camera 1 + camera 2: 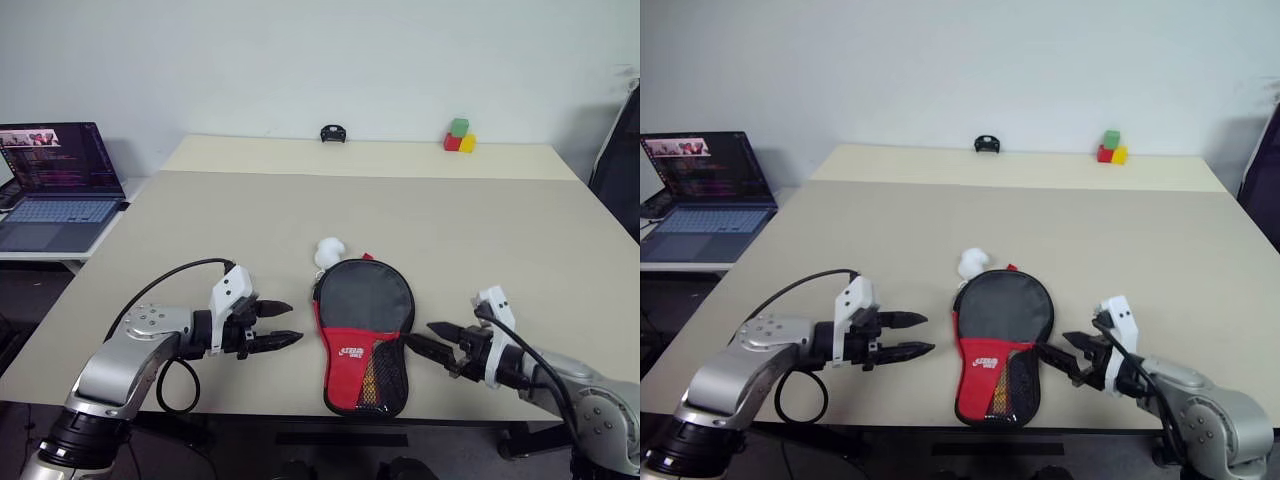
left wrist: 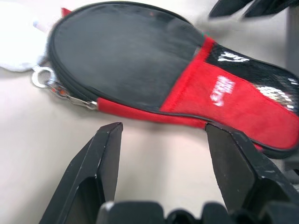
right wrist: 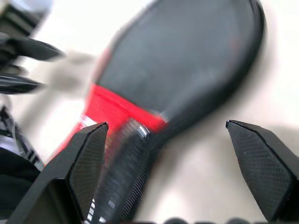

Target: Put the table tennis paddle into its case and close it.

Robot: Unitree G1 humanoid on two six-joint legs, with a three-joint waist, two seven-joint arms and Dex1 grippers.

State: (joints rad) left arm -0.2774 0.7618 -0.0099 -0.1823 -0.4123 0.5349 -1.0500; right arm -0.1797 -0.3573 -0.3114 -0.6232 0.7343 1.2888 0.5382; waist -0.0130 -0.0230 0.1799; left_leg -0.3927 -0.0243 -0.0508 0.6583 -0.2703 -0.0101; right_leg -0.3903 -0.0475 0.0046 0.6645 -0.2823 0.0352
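The case (image 1: 363, 335) lies flat near the front edge of the beige table (image 1: 200, 220), round black end away from me, red panel and mesh toward me. Along the edge seen in the left wrist view its zip looks shut, with the pull and ring (image 2: 56, 88) at the round end. The table tennis paddle is hidden. My left gripper (image 1: 285, 322) hovers just left of the case, open and empty, pointing at it. On the other side, my right gripper (image 1: 422, 337) is open and empty too, its fingertips close to the case's narrow end (image 3: 140, 135).
A small white object (image 1: 329, 252) lies at the case's far end by the zip ring. An open laptop (image 1: 55, 185) sits on a side table at the left. A small black item (image 1: 333, 133) and coloured blocks (image 1: 459, 137) stand at the table's back.
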